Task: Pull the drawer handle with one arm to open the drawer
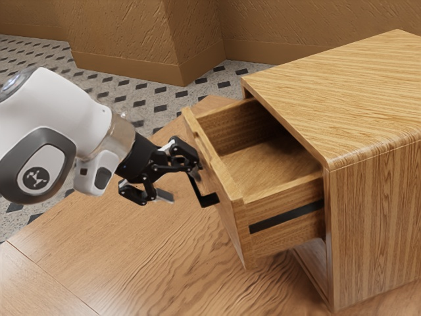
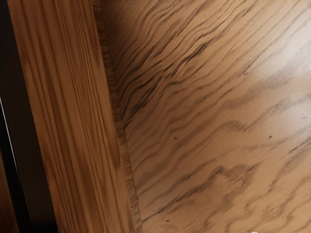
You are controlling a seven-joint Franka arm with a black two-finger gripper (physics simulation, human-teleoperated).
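Observation:
The top drawer [image 1: 263, 171] of the wooden cabinet [image 1: 342, 99] stands pulled well out, its inside bare. Its black bar handle [image 1: 202, 191] juts from the drawer front [image 1: 217, 178] on the exterior view's left. My black gripper [image 1: 176, 179] sits right beside that handle with the fingers spread apart: the upper finger [image 1: 183, 157] is near the handle's top end and the lower finger [image 1: 158, 196] stays clear of it. In the wrist view the drawer front [image 2: 63, 121] runs close past the hand, with the wooden floor [image 2: 218, 126] beyond it.
A black slot [image 1: 286, 216] marks the drawer's side below the open box. The cabinet stands on a wooden platform [image 1: 131, 257]. Patterned tile floor [image 1: 131, 85] and wood-panelled walls [image 1: 131, 33] lie behind my arm.

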